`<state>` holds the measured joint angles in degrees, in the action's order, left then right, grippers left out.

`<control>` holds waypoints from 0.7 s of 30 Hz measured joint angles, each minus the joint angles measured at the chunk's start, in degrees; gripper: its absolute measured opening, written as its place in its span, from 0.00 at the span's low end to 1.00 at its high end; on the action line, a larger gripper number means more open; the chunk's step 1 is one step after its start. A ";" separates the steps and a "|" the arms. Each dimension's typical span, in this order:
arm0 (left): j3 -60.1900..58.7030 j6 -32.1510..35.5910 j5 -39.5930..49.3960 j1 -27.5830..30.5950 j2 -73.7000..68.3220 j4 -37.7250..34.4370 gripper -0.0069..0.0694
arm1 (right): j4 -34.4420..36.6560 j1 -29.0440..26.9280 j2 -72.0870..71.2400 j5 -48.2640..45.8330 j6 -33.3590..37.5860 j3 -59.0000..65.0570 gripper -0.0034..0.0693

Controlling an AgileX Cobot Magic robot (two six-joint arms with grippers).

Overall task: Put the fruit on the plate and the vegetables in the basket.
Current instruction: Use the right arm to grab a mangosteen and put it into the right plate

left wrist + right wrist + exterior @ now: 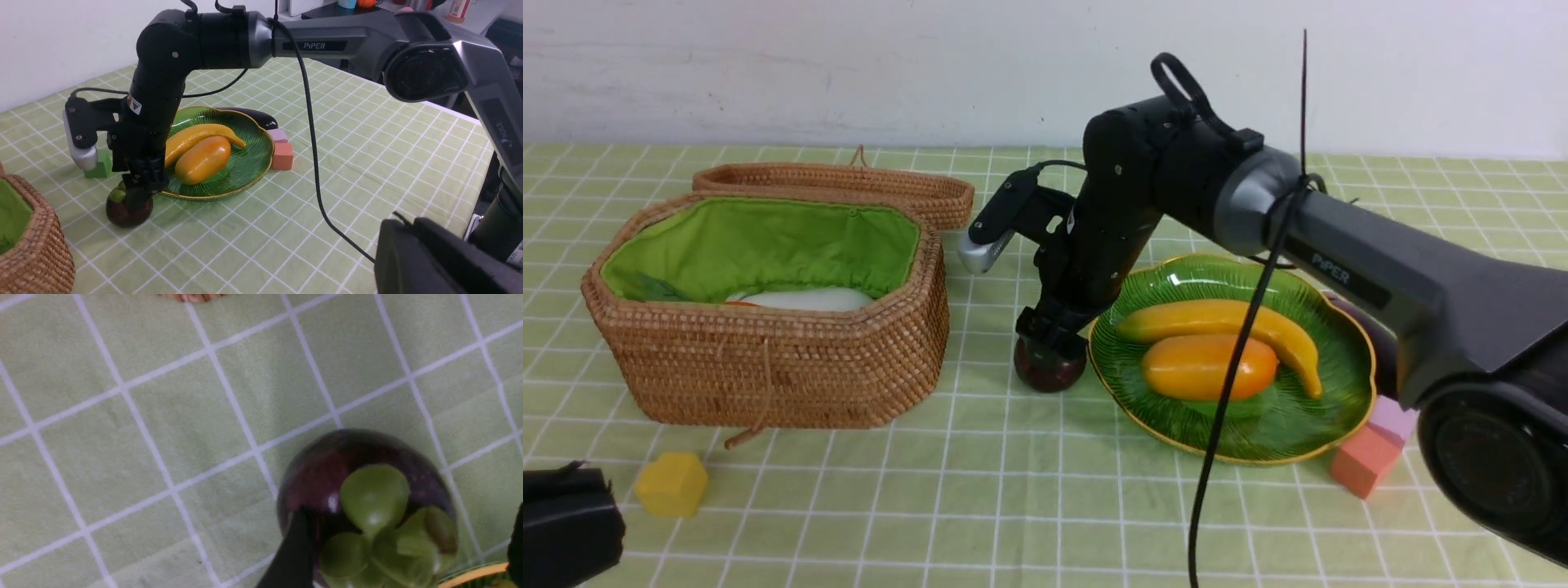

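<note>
The right gripper (1049, 341), jaws spread wide, is straddling the mangosteen (1050, 374), which is sitting on the table (1013, 506) between the wicker basket (768, 367) and the green plate (1258, 433), just beside the plate's rim. The banana (1225, 320) and mango (1201, 369) are lying on the plate. The left gripper (568, 523), jaws pressed together, is hanging at the table's near-left corner.

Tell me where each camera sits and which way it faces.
Front: between the arms, facing forward at basket, plate and mangosteen; shows right arm and right gripper.
Left wrist: high near the basket, looking across the table at plate and right arm; left gripper at the edge.
Right wrist: looking down on the mangosteen; one finger on each side.
Shared: front and left wrist both show plate, mangosteen and right gripper.
</note>
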<state>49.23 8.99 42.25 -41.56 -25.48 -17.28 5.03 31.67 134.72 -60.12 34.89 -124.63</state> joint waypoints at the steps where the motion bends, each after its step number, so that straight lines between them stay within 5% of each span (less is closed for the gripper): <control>1: 0.00 0.00 0.00 0.00 0.00 0.00 0.12 | 0.05 -0.11 0.44 0.00 0.30 -0.07 0.93; 21: 0.00 0.00 0.00 0.00 0.00 0.02 0.13 | 5.15 -0.28 2.89 0.46 5.24 -0.44 0.86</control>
<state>49.23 8.99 42.25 -41.56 -25.48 -17.26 10.18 31.38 137.61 -59.66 40.13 -125.07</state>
